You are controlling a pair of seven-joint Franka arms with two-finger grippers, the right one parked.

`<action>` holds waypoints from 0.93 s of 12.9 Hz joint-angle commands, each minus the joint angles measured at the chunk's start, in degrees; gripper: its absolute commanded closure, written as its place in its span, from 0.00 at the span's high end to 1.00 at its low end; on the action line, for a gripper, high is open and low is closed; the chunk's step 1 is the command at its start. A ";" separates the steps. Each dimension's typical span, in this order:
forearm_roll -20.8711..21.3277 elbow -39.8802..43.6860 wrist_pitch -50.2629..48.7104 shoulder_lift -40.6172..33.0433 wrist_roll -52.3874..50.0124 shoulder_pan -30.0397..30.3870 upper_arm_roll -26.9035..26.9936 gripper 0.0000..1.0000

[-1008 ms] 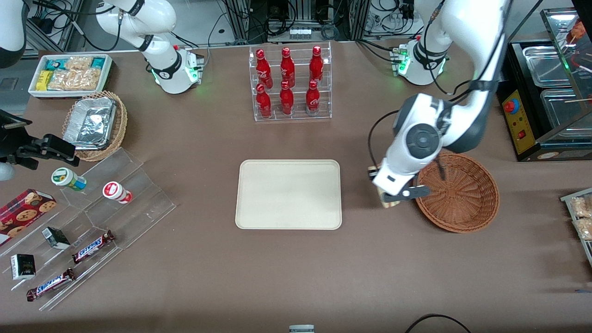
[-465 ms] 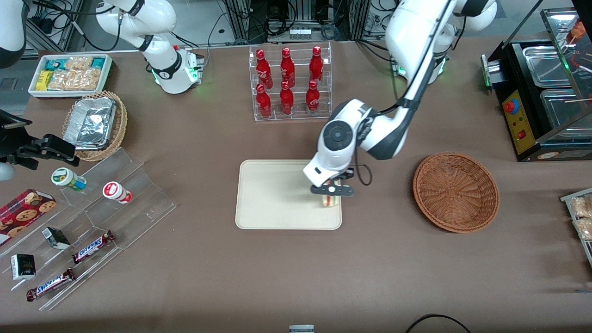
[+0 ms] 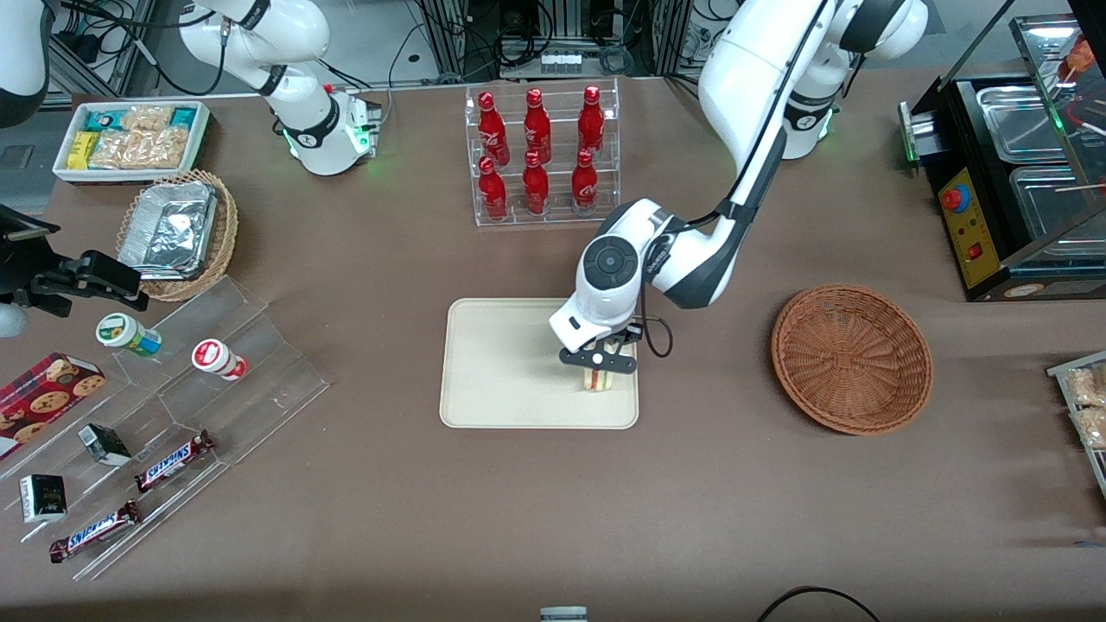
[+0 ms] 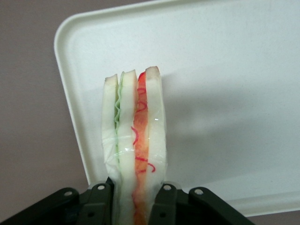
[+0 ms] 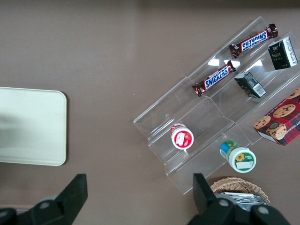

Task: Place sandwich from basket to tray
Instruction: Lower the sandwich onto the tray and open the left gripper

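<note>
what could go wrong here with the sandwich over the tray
The gripper holds the sandwich on edge over the tray, near the rim at the basket end. Released like this, it would probably topple, perhaps onto that rim. The fingers grip only one end, so the layers may splay.

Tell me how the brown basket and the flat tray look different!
The basket is round, reddish-brown and woven; the tray is a smooth cream rectangle with rounded corners. The basket sits bare, while over the tray the hand grips the sandwich. The basket has deeper sides; the tray's rim is low. Both rest on the table.
</note>
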 commanded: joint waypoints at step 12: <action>-2.81 5.68 0.05 4.99 -2.60 -1.09 0.76 0.51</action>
